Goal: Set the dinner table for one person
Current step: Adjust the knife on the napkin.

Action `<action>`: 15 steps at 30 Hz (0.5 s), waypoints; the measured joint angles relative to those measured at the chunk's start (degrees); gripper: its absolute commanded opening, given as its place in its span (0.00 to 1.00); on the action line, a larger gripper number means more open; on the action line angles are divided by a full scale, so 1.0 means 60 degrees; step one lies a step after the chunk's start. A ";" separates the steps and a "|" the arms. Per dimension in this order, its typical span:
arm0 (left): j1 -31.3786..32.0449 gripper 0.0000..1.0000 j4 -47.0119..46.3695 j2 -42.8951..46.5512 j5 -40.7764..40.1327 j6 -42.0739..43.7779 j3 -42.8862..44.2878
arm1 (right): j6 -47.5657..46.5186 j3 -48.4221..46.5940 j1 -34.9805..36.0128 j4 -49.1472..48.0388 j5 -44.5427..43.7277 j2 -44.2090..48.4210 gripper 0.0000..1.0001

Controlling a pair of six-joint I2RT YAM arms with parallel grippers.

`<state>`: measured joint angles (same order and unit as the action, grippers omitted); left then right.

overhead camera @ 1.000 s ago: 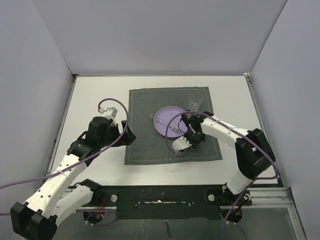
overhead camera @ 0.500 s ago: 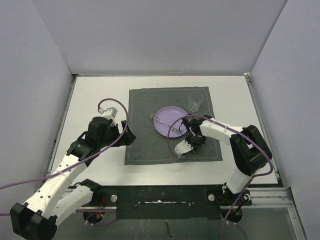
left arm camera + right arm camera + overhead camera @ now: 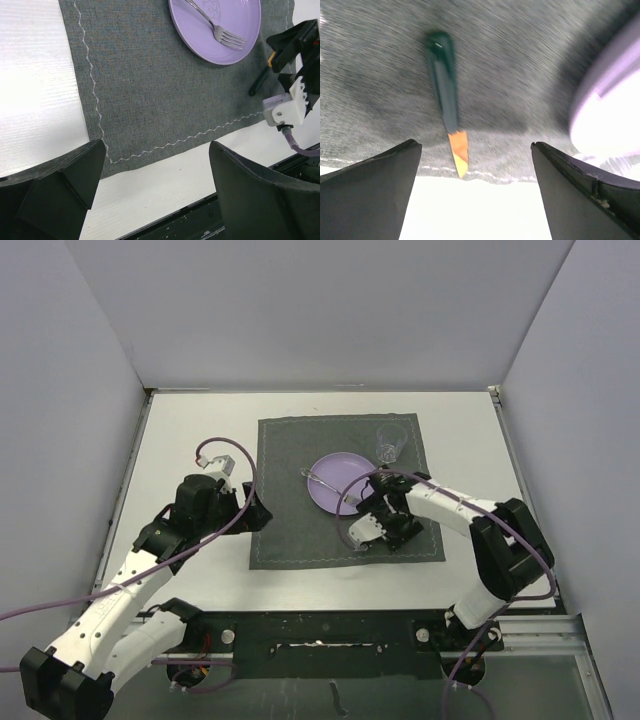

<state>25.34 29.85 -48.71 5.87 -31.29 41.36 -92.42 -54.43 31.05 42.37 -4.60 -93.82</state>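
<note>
text: none readable | labels: none | numbers: none

The dinner table [image 3: 190, 430] is enclosed by plain pale walls [image 3: 320, 310] at nine, twelve and three o'clock.

**Top view.** The left arm [image 3: 130, 585] rises from its base at the lower left of the frame and reaches diagonally toward the centre, with its dark wrist left of centre. The left claw [image 3: 252, 514] points rightward. In the left wrist view its two dark fingers [image 3: 60, 185] stand wide apart at the lower corners, with nothing between them.

The right arm [image 3: 452, 508] climbs from the lower right, bends at a dark elbow near the right edge, and folds back leftward to the centre. The right claw [image 3: 390, 533] is angled downward. In the right wrist view its jaws are spread wide, gripping nothing.
</note>
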 measured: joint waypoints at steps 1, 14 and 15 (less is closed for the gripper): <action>0.0000 0.85 0.0000 0.0000 0.0026 0.0000 0.0000 | 0.0186 0.0000 0.0004 -0.0131 -0.0033 0.0186 0.98; -0.0011 0.85 0.0055 0.0051 0.0299 -0.0204 -0.0095 | 0.6437 -0.3344 0.1501 0.0718 -0.3512 0.1647 0.98; -0.0011 0.85 0.0084 0.0098 0.0324 -0.0222 -0.0095 | 0.7482 -0.3847 0.1647 0.1005 -0.4193 0.1585 0.98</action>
<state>25.28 30.35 -48.12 7.81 -32.62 40.80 -47.53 -77.52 40.93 48.40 -29.76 -84.31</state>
